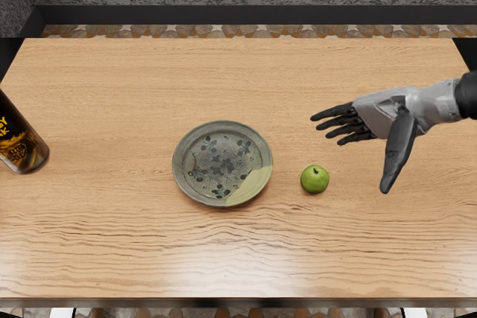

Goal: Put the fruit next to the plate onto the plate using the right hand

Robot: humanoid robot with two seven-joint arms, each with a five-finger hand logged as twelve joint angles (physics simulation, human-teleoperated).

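Clearly nothing is done yet: the green apple (314, 179) sits on the wooden table (112, 243) just beside the empty ceramic plate (222, 163), while the right hand (369, 130) hovers nearby, fingers spread, holding nothing.

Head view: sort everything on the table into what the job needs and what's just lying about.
Needed: plate; green apple just right of it; right robot hand, open, holding nothing.
Lying about: dark labelled bottle at the picture's left edge.
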